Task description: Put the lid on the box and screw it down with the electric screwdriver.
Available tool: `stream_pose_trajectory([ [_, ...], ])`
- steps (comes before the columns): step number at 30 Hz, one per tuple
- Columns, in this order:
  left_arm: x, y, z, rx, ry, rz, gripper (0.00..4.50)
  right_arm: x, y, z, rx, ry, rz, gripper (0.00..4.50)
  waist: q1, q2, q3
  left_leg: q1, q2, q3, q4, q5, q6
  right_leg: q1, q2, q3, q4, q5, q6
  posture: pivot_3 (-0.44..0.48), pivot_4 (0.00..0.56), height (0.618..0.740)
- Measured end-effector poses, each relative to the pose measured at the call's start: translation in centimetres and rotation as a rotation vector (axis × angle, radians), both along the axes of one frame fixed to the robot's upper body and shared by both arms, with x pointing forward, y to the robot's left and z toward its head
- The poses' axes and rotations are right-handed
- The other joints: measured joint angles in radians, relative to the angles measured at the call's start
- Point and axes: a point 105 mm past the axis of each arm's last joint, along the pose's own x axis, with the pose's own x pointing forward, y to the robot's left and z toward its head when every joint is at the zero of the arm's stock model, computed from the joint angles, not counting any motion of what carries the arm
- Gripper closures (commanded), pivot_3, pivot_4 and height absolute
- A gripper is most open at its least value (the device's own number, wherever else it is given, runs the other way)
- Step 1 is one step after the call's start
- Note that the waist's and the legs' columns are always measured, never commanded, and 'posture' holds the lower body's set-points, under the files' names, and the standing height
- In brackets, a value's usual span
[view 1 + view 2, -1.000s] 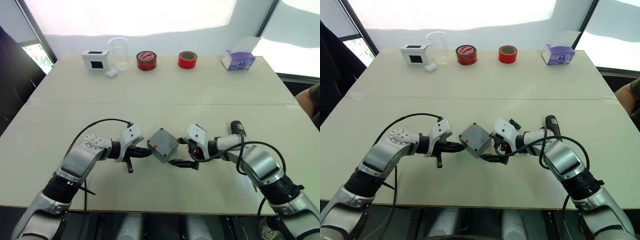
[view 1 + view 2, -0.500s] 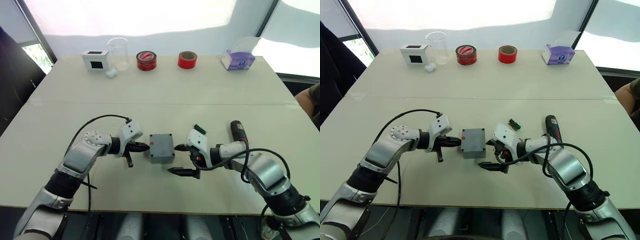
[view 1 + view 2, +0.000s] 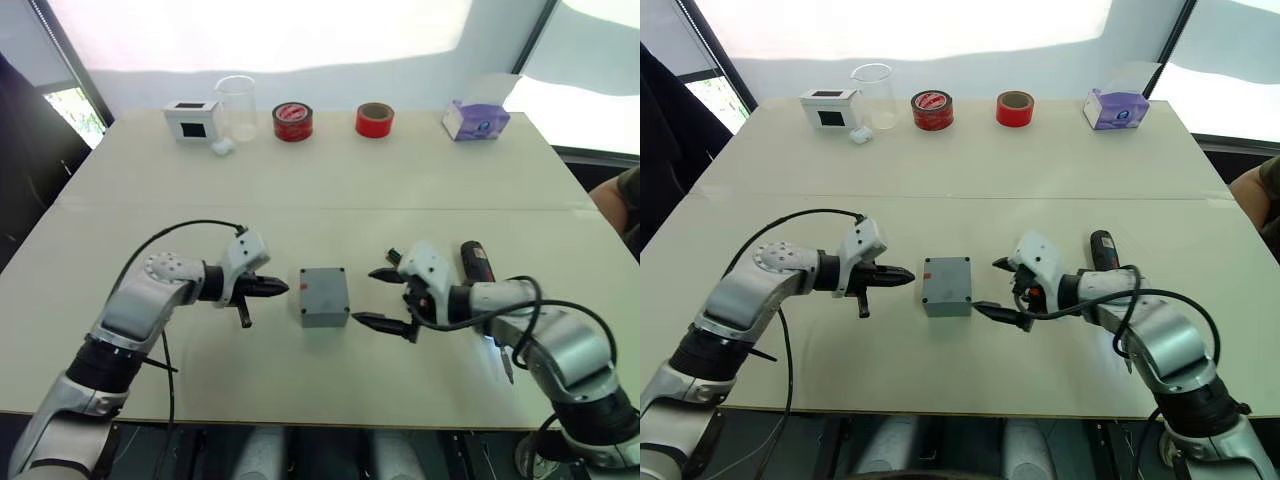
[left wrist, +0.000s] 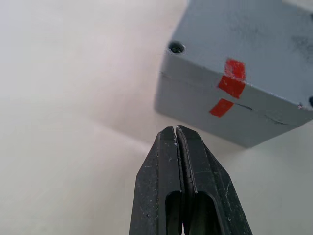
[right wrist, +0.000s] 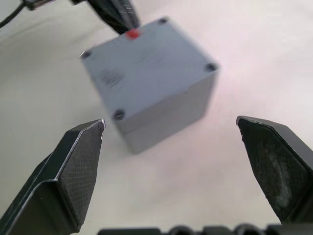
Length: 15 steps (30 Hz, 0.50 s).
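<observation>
Cream table (image 3: 330, 190) under bright light from the back wall, and your box (image 3: 324, 296) sits near its front edge, midway between the two arms. You have the lid (image 5: 146, 58) already lying on the box: flat grey top, screw holes at the corners, seam line visible along the side, red marks on the side facing your left arm. Whether any screws are in the holes can't be told.

Your left gripper (image 3: 278, 289) points at the box's left side, near it but apart; fingers (image 4: 188, 161) are pressed together, holding nothing. Your right gripper (image 3: 378, 297) is on the other side of the box, spread wide, fingertips (image 5: 80, 166) well apart, empty, aimed at the box and not touching it.

Your electric screwdriver (image 3: 476, 260) lies on the table to the right of the right gripper, black body with red label, partly hidden behind the right forearm. Nothing is gripping it. A small green-brown bit holder (image 3: 395, 256) peeks out just behind the right gripper.

Along the far edge of the table, left to right: white box with black window (image 3: 191, 119), clear beaker (image 3: 237, 106), small white lump (image 3: 223, 147) in front of it, red-and-black tape roll (image 3: 293, 121), red tape roll (image 3: 375, 119), purple tissue box (image 3: 476, 119). At the far right edge, a person's arm (image 3: 622, 205) is partly in frame.
</observation>
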Motion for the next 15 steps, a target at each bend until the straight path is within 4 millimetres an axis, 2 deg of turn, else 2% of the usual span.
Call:
stream_pose_trajectory([
  [2, 0.1, 0.0, 2.1, -0.033, -0.032, -0.018, 4.5, 0.1, -2.1, 0.0, -0.016, 0.02, -0.092, 0.06, 0.0, -0.002, 0.001, 0.0, 0.0, 0.0, 0.0, 0.0, 0.0, 0.001, 0.0, 0.0, -0.001, 0.0, 0.0, 0.0, 0.15, 0.74],
  [5, -1.0, -2.2, 5.7, -0.051, -0.125, -0.159, 4.5, 0.5, -4.4, 0.2, 0.001, 0.041, -0.226, 0.06, -0.004, -0.003, 0.0, 0.001, 0.0, 0.0, 0.0, 0.0, 0.0, 0.001, 0.0, 0.0, 0.0, 0.0, 0.0, 0.0, 0.15, 0.74],
  [6, -1.5, -2.7, 6.0, -0.051, -0.137, -0.198, 4.5, 0.5, -4.7, 0.0, 0.004, 0.043, -0.244, 0.06, -0.004, -0.002, 0.0, 0.001, 0.0, 0.0, 0.0, 0.0, 0.0, 0.001, 0.0, 0.0, -0.001, 0.0, 0.0, 0.0, 0.15, 0.74],
  [10, -2.5, -3.8, 5.2, -0.025, -0.102, -0.281, 4.5, 0.9, -5.4, -1.0, 0.072, 0.059, -0.323, 0.06, -0.013, -0.002, 0.0, 0.001, 0.001, 0.001, -0.001, 0.001, -0.001, 0.0, 0.002, 0.001, 0.0, 0.0, 0.0, 0.0, 0.15, 0.74],
  [13, -2.8, -4.1, 4.9, -0.015, -0.093, -0.309, 4.5, 1.1, -6.0, -1.3, 0.062, 0.033, -0.356, 0.69, -0.011, -0.002, 0.0, 0.001, 0.001, 0.001, -0.001, 0.001, -0.001, 0.0, 0.002, 0.001, 0.0, 0.0, 0.0, 0.0, 0.15, 0.74],
  [14, -2.8, -4.1, 4.9, -0.013, -0.094, -0.319, 4.5, 1.1, -6.0, -1.5, 0.063, 0.027, -0.362, 1.18, -0.009, -0.002, 0.0, 0.001, 0.001, 0.001, -0.001, 0.001, -0.001, 0.0, 0.002, 0.001, 0.0, 0.0, 0.0, 0.0, 0.15, 0.74],
  [15, -2.8, -4.2, 4.9, -0.011, -0.1, -0.325, 4.5, 1.1, -5.9, -1.6, 0.065, 0.023, -0.365, 1.43, -0.007, -0.002, 0.0, 0.001, 0.001, 0.001, -0.001, 0.001, -0.001, 0.0, 0.002, 0.001, 0.0, 0.0, 0.0, 0.0, 0.15, 0.74],
])
